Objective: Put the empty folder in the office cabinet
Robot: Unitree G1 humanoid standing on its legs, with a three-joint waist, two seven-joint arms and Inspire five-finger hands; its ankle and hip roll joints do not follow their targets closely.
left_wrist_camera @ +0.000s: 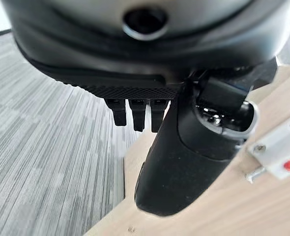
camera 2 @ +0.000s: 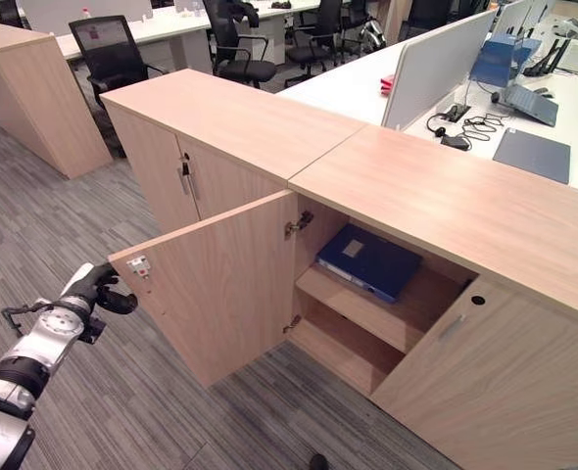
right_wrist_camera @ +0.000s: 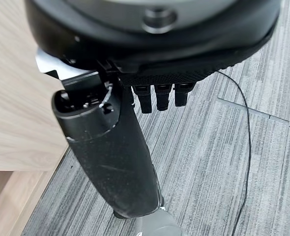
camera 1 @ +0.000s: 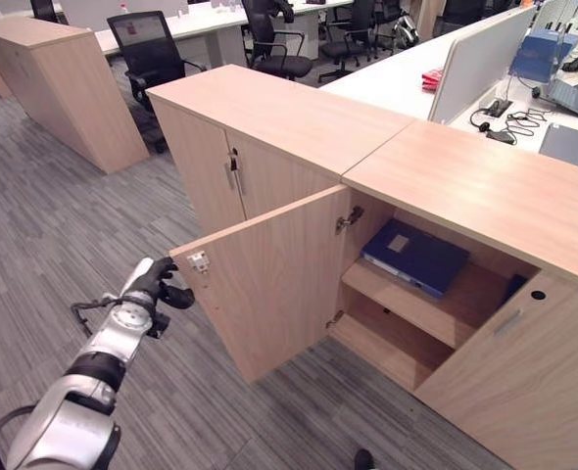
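Note:
A dark blue folder (camera 1: 414,257) lies flat on the upper shelf (camera 1: 421,304) of the light wood office cabinet (camera 1: 465,186). The cabinet's left door (camera 1: 269,284) stands swung out toward me. My left hand (camera 1: 159,283) is at that door's free edge, close to the white latch (camera 1: 199,261). In the left wrist view its thumb (left_wrist_camera: 184,157) lies over the door's inner face and its fingers (left_wrist_camera: 137,114) reach straight past the edge, open. My right hand (right_wrist_camera: 110,157) hangs open above the grey carpet beside a wood panel, holding nothing.
The cabinet's right door (camera 1: 524,382) is shut. A shut cabinet (camera 1: 220,166) joins on the left, and another wood unit (camera 1: 54,78) stands far left. Black office chairs (camera 1: 152,49) and desks with a partition (camera 1: 475,49) lie behind. Grey carpet spreads to my left.

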